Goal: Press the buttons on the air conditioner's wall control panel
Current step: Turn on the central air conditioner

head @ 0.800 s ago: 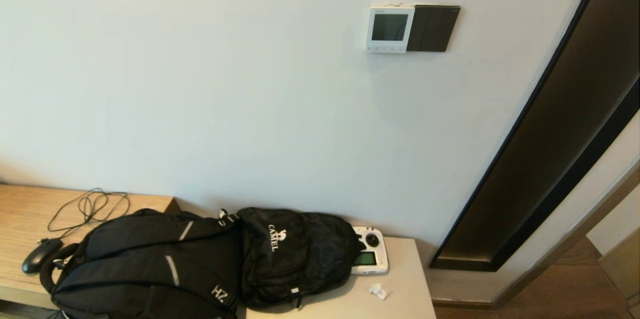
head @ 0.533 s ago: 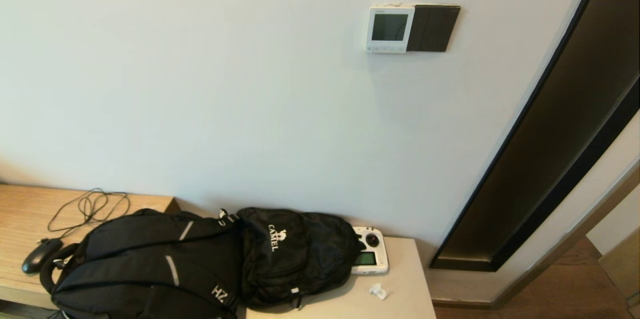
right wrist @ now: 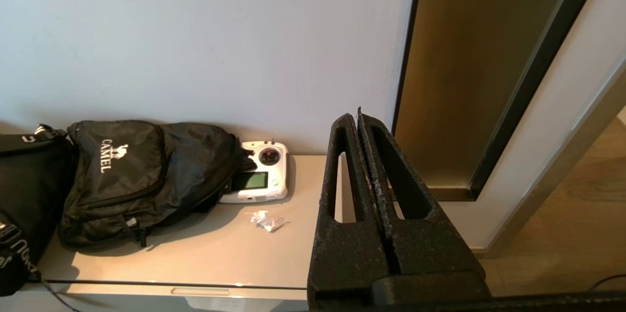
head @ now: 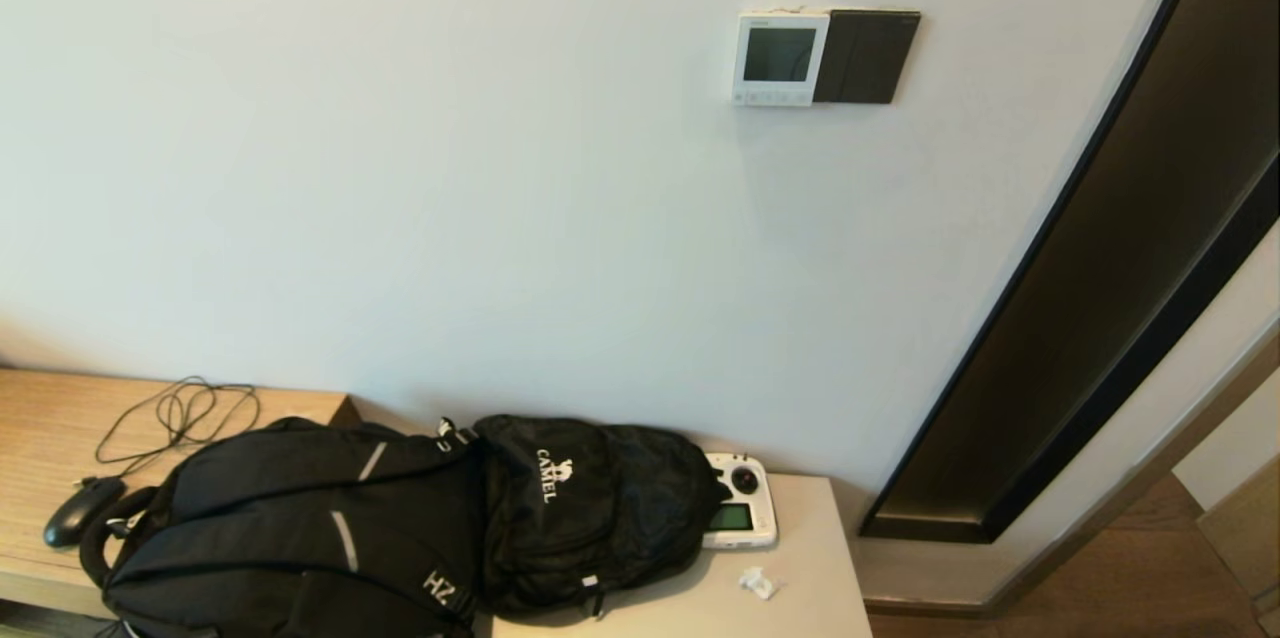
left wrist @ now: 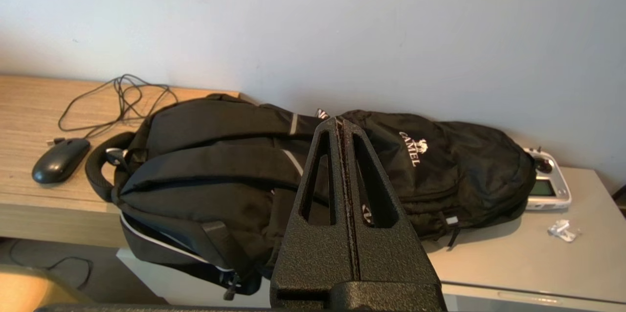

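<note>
The white square wall control panel [head: 779,58] hangs high on the wall in the head view, its screen dark grey. A row of tiny white buttons [head: 771,98] runs along its bottom edge. Neither arm shows in the head view. My left gripper [left wrist: 341,123] is shut and empty, low in front of the black backpacks. My right gripper [right wrist: 356,116] is shut and empty, low over the right end of the grey cabinet top [right wrist: 195,253], far below the panel.
A glossy black switch plate [head: 868,56] adjoins the panel's right side. Two black backpacks [head: 400,518], a white handheld controller [head: 740,514], a paper scrap [head: 758,582], a mouse [head: 80,510] and a cable lie on the furniture below. A dark door frame [head: 1100,248] stands right.
</note>
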Available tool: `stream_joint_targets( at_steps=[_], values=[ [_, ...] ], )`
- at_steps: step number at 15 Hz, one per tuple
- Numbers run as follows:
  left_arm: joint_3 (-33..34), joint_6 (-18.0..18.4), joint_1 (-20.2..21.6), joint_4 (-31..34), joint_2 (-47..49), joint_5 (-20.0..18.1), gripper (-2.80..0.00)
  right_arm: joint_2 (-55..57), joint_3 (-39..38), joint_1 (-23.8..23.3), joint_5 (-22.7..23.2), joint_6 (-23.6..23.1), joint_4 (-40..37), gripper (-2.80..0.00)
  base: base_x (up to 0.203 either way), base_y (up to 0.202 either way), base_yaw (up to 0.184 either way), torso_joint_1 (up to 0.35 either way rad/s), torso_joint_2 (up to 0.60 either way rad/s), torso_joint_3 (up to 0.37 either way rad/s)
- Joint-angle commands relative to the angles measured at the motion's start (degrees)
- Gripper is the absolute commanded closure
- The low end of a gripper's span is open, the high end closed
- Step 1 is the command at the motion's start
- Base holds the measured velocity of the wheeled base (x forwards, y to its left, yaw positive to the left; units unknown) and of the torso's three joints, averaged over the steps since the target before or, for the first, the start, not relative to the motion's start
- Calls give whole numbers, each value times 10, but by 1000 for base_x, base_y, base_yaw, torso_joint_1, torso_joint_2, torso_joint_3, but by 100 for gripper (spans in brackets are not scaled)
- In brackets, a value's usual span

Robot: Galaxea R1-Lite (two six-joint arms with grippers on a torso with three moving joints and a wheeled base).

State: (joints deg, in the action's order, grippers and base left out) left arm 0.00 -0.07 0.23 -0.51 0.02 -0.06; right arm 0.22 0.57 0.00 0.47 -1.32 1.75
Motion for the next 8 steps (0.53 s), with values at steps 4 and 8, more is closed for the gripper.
stream_joint_targets(
  at_steps=[4,8],
  values=[
    [0,0,0,0,-1,0,0,81,66,-1,-3,0,34,0,0,0,0,0,0,0],
    [0,0,0,0,-1,1,0,209,115,-3,-3,-1,130,0,0,0,0,0,0,0]
  ],
)
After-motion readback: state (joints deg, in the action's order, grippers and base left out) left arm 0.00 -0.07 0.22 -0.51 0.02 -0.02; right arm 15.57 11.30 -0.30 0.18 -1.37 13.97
